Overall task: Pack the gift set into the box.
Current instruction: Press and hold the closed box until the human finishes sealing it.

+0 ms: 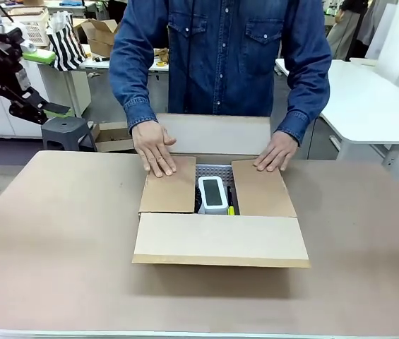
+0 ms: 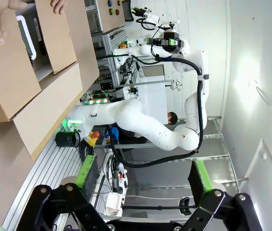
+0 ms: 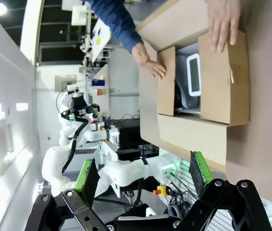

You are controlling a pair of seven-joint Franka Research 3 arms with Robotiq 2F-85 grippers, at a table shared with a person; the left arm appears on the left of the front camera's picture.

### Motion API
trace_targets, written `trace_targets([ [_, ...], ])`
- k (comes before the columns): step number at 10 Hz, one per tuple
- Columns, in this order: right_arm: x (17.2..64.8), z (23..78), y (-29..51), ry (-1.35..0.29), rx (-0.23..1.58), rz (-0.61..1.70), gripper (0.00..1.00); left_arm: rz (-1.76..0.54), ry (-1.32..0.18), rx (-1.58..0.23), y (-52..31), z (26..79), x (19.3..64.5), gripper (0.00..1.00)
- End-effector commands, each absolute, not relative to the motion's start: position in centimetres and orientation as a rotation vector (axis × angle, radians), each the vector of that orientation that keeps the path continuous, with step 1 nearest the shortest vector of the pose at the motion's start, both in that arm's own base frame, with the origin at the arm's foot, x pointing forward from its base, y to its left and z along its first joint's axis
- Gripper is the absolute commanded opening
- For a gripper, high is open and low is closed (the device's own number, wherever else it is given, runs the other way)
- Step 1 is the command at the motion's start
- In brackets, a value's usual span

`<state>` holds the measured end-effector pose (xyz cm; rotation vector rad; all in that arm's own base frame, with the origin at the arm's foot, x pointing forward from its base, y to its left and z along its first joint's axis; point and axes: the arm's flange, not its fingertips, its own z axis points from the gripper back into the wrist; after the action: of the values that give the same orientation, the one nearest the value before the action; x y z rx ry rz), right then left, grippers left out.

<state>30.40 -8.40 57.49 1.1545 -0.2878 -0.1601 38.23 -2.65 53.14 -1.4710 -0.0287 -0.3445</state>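
Gift set already inside the box, mid-frame on the worktop. Person's hand on one side flap, other hand opposite, pressing down to close. Wide and empty, left gripper and right gripper, parked clear for room.

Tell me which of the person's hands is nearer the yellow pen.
Their left. The left hand rests on the flap bordering the yellow pen; the right hand rests on the opposite flap, beyond the white gadget.
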Motion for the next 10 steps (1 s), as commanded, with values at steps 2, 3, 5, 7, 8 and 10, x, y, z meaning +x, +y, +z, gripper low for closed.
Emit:
trace_targets([
  [2,30.49,57.55,-8.23,-0.305,1.174,-0.144,1.00,-0.341,-0.037,-1.467,-2.78,53.13,37.99,1.00],
  [3,30.49,57.55,-8.23,-0.305,1.174,-0.144,1.00,-0.341,-0.037,-1.467,-2.78,53.13,37.99,1.00],
  [5,30.49,57.55,-8.23,-0.305,1.174,-0.144,1.00,-0.341,-0.037,-1.467,-2.78,53.13,37.99,1.00],
  [7,30.49,57.55,-8.23,-0.305,1.174,-0.144,1.00,-0.341,-0.037,-1.467,-2.78,53.13,37.99,1.00],
  [8,30.49,57.55,-8.23,-0.305,1.174,-0.144,1.00,-0.341,-0.037,-1.467,-2.78,53.13,37.99,1.00],
  [10,30.49,57.55,-8.23,-0.305,1.174,-0.144,1.00,-0.341,-0.037,-1.467,-2.78,53.13,37.99,1.00],
])
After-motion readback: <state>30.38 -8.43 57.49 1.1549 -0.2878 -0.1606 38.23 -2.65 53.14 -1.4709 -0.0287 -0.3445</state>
